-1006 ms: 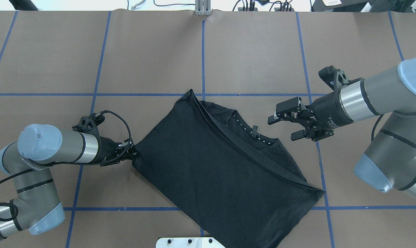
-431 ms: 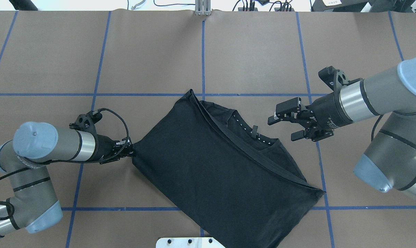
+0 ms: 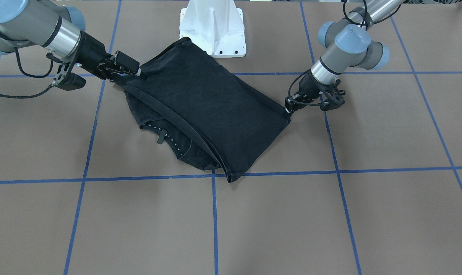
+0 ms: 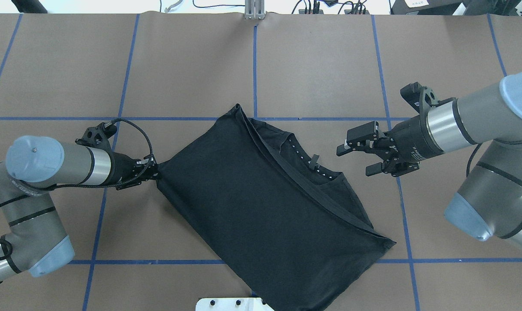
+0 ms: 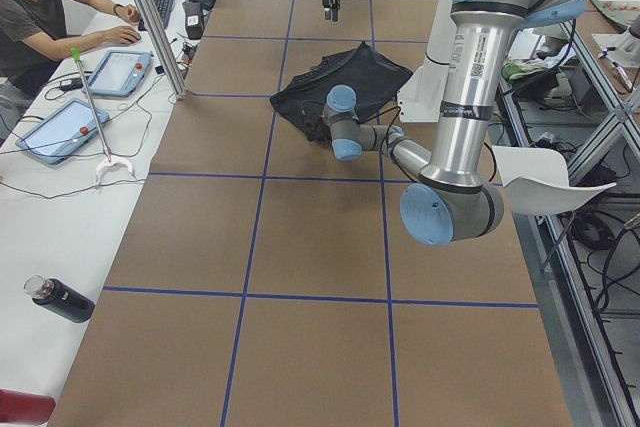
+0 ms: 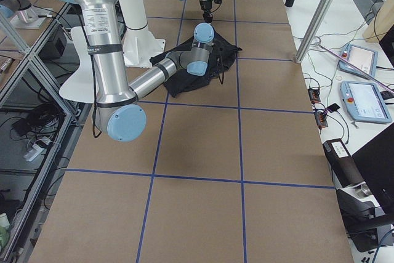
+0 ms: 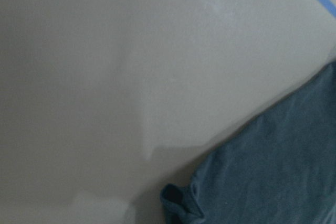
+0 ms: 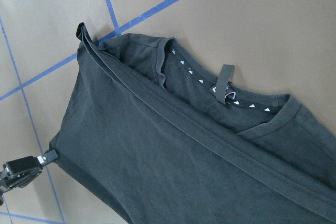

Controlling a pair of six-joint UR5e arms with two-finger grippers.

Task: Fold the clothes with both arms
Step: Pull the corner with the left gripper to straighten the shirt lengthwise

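- Black T-shirt (image 4: 261,207) folded over on itself, plain side up, spread slantwise across the middle of the brown table (image 4: 191,65).
- Left gripper (image 4: 156,171) low at the shirt's left corner, jaws pressed together on a pinch of that cloth, the fabric drawn to a point there.
- Right gripper (image 4: 355,161) off to the right of the shirt, jaws spread wide, holding nothing, apart from the cloth in the overhead view.
- Neckline (image 4: 306,162) with small white triangles and a hang loop (image 4: 314,160), uncovered beside the folded layer's hemmed edge, on the side toward the right gripper.
- Near edge of the shirt over the rim of the white pedestal plate (image 4: 217,303).
- Blue tape lines (image 4: 255,65) gridding the table, the shirt's far corner just beside a crossing of two.
- Person (image 5: 40,17) seated at a side bench in the left side view.
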